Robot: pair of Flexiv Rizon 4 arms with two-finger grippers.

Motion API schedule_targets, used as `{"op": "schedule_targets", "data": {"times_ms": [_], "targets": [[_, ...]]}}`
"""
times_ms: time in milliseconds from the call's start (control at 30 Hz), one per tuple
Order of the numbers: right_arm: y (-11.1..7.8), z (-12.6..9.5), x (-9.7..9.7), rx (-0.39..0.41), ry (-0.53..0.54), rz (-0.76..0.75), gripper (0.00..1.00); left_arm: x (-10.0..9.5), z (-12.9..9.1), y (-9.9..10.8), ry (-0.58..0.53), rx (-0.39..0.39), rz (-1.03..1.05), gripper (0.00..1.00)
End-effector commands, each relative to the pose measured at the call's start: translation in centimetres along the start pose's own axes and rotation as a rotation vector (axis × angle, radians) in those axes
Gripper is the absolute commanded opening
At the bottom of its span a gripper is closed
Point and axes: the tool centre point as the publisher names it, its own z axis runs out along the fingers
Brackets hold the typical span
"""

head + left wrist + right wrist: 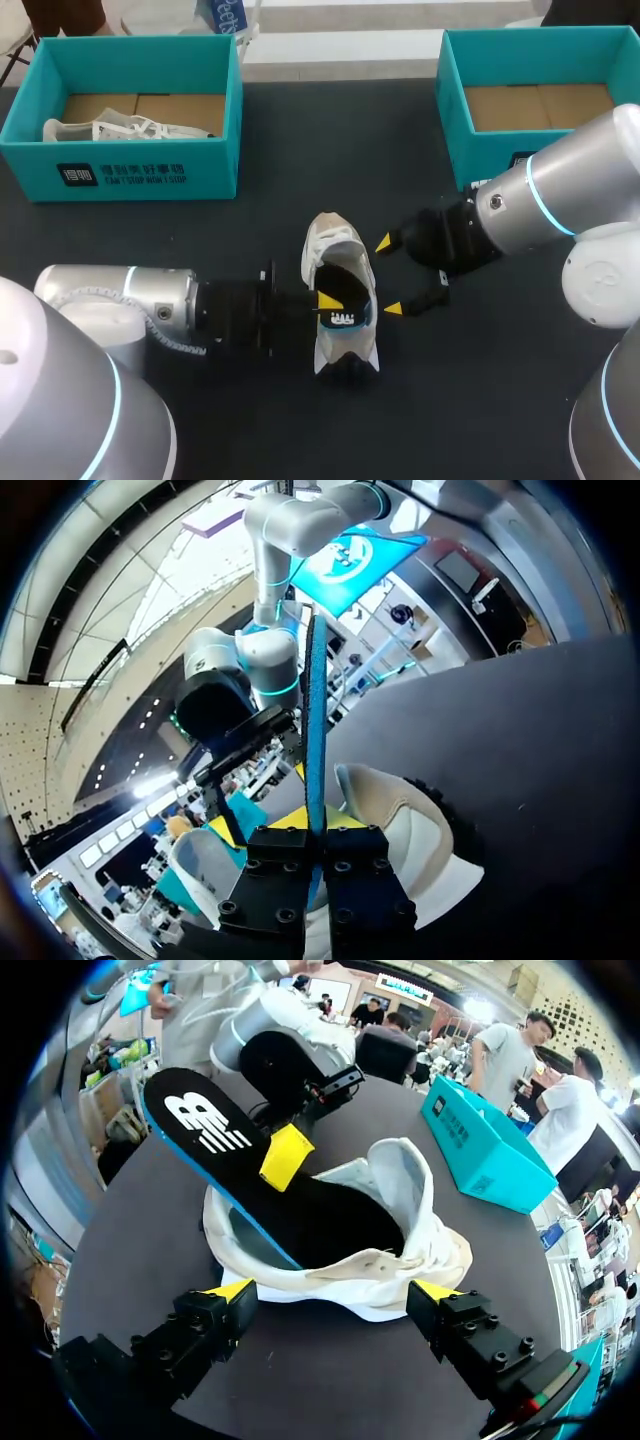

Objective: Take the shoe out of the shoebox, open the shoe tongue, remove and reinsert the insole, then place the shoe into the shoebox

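The black insole [345, 285] is pinched tight by the left gripper [330, 302], with one end tucked in the white shoe [328, 238] and the other end lifted out. The shoe is set on the dark table [480, 400], in the middle. The right gripper [388, 275] is spread wide just beside the shoe, with nothing held. Farther back, the left shoebox [150, 170] and the right shoebox [455, 120] are seen, well apart.

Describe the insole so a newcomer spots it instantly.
On the black table, a white shoe lies mid-table. Slanting out of its opening, pinched by the left end effector, is the insole. Only it is flat and black with a blue rim and white logo.
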Motion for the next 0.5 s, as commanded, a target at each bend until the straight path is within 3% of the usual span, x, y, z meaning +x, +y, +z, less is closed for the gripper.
{"op": "schedule_targets", "data": {"times_ms": [33, 400, 467, 500], "targets": [[0.0, 0.1, 0.1, -0.002, -0.002, -0.001, 1.0, 0.0, 0.8, 1.5, 0.023, -0.021, 0.009, 0.0], [0.0, 0.1, 0.1, -0.002, -0.002, -0.001, 1.0, -0.4, 0.4, 3.4, -0.003, -0.053, 0.007, 0.0], [0.0, 0.1, 0.1, -0.002, -0.002, -0.001, 1.0, -0.5, 0.5, 2.9, -0.009, -0.045, 0.014, 0.25], [0.0, 0.1, 0.1, -0.002, -0.002, -0.001, 1.0, -0.5, 0.5, 2.6, -0.013, -0.037, 0.017, 0.28]]}}
